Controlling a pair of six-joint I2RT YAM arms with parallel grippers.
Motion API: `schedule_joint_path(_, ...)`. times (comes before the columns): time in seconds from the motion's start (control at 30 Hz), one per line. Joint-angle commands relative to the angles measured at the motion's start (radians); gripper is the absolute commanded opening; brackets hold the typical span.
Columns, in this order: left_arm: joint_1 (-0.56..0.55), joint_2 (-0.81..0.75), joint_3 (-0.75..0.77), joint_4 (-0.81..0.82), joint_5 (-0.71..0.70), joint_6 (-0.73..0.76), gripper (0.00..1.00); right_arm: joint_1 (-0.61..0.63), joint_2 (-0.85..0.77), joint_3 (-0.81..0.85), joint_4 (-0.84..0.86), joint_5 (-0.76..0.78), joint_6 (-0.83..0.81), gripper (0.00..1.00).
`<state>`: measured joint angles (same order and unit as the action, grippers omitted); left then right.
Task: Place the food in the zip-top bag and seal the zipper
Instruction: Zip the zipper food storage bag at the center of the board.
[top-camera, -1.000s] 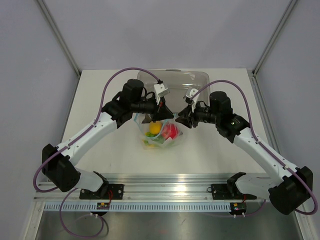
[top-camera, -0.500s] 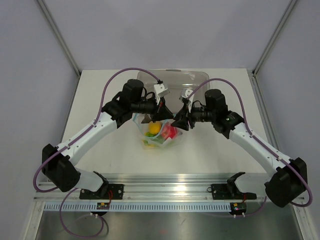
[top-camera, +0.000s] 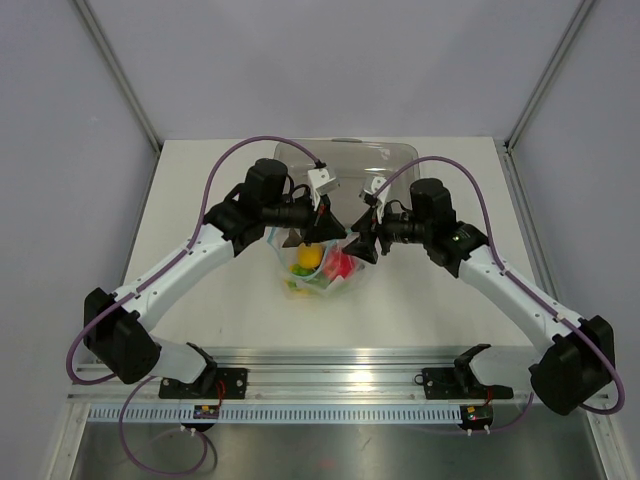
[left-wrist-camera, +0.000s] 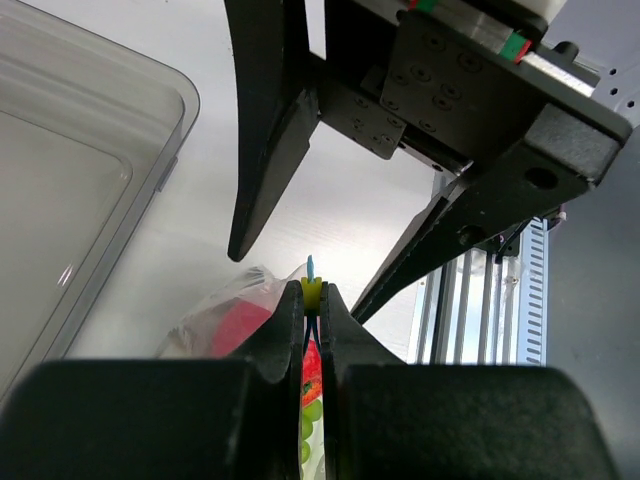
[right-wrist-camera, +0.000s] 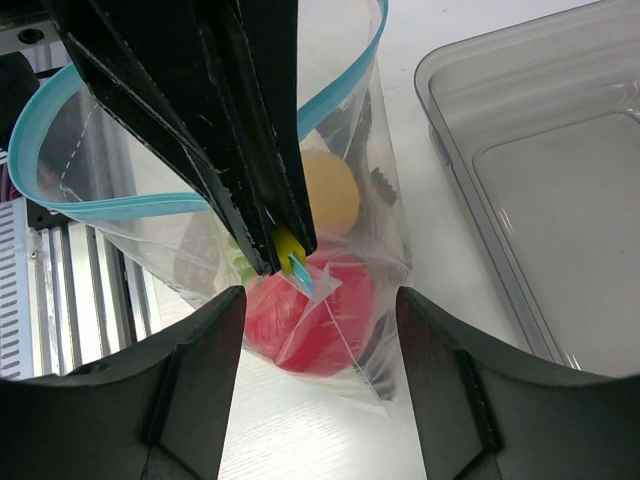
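The zip-top bag (top-camera: 318, 270) stands on the table between both arms, holding the food: a yellow fruit (top-camera: 308, 256), a red fruit (top-camera: 341, 264) and green pieces (top-camera: 303, 284). My left gripper (left-wrist-camera: 312, 292) is shut on the zipper (left-wrist-camera: 311, 268) at a yellow slider on the bag's right corner. In the right wrist view the teal zipper (right-wrist-camera: 340, 92) loops open above an orange fruit (right-wrist-camera: 332, 192) and the red fruit (right-wrist-camera: 322, 318). My right gripper (right-wrist-camera: 320, 300) is open, its fingers either side of that pinched corner, touching nothing. A grey fish partly shows in the bag.
A rigid grey-clear tray (top-camera: 392, 160) lies behind the bag, seen close in the right wrist view (right-wrist-camera: 540, 180) and the left wrist view (left-wrist-camera: 70, 180). The aluminium rail (top-camera: 330, 360) runs along the near table edge.
My right gripper has moved left towards the bag's pinched corner and its jaws have spread wider. The left gripper and the bag have stayed put.
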<state>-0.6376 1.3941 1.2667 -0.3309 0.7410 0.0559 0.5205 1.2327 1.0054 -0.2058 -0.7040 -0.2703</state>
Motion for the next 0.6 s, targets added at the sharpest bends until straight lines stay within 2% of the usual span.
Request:
schedule_joint_path(0.0,0.0,-0.015,0.036,-0.005,0.012,0.025,0.0,-0.013,-0.032,0.032,-0.032,0.015,-0.036,0.69)
schedule_joint_path(0.2,-0.001,-0.023,0.034,-0.017,0.012,0.036,0.0,-0.033,-0.056,0.007,0.014,-0.024,-0.027,0.7)
schedule_joint_path(0.57,-0.002,-0.023,0.062,-0.046,0.017,0.047,0.0,-0.034,0.071,0.088,0.019,-0.158,-0.003,0.69)
